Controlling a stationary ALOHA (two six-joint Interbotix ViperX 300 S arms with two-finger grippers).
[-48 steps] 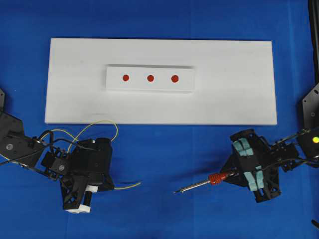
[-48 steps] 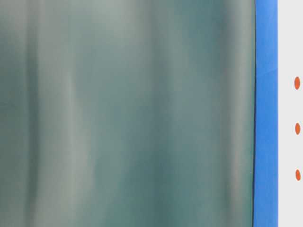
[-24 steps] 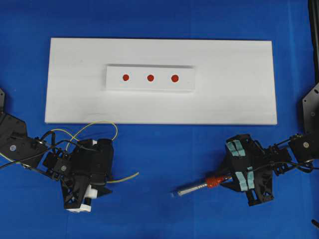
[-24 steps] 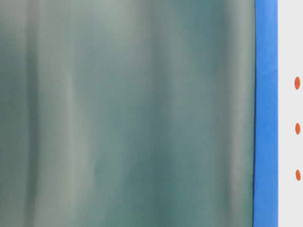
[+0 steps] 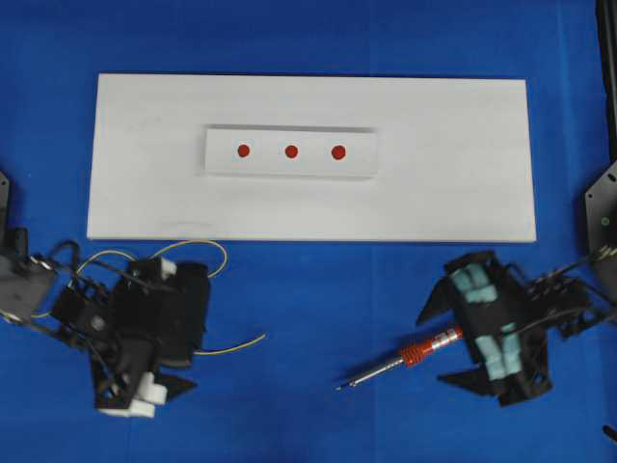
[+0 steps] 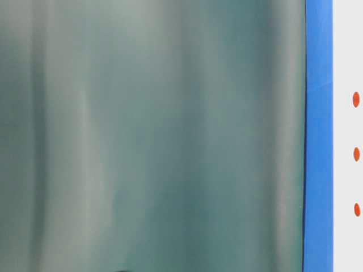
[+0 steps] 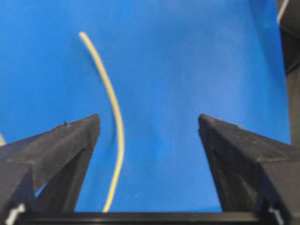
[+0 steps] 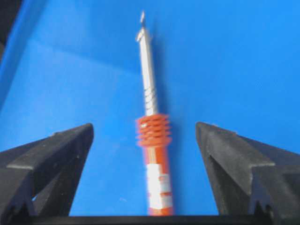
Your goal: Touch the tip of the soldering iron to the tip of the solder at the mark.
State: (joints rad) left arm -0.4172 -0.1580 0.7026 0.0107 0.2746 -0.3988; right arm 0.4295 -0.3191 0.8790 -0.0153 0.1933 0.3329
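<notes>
Blue table cover (image 5: 318, 299) across the whole overhead view, bearing a broad white board (image 5: 453, 164) toward the far side. On the board, a small raised white block (image 5: 357, 154) with three red dots (image 5: 290, 151) in a row. In the table-level view, mostly a blurred grey-green surface, with a blue strip, a white edge and three red dots at the right.

Near the front left, the left gripper (image 7: 149, 129), black, jaws spread wide and clasping nothing. Between those jaws in the left wrist view, lying on the blue cover closer to the left finger, the solder (image 7: 114, 112), a thin yellowish wire, free end pointing away; touching neither finger as far as can be told. From overhead, loops of it (image 5: 198, 249) behind the gripper and its free end toward the middle.

Front right, the right gripper (image 8: 144, 129), jaws likewise released. Between them, resting on the cover and apart from both fingers, the soldering iron (image 8: 153, 140): red-orange handle, ribbed red collar, silver shaft, dark tip pointing away, toward the front centre seen from overhead (image 5: 405, 357).
</notes>
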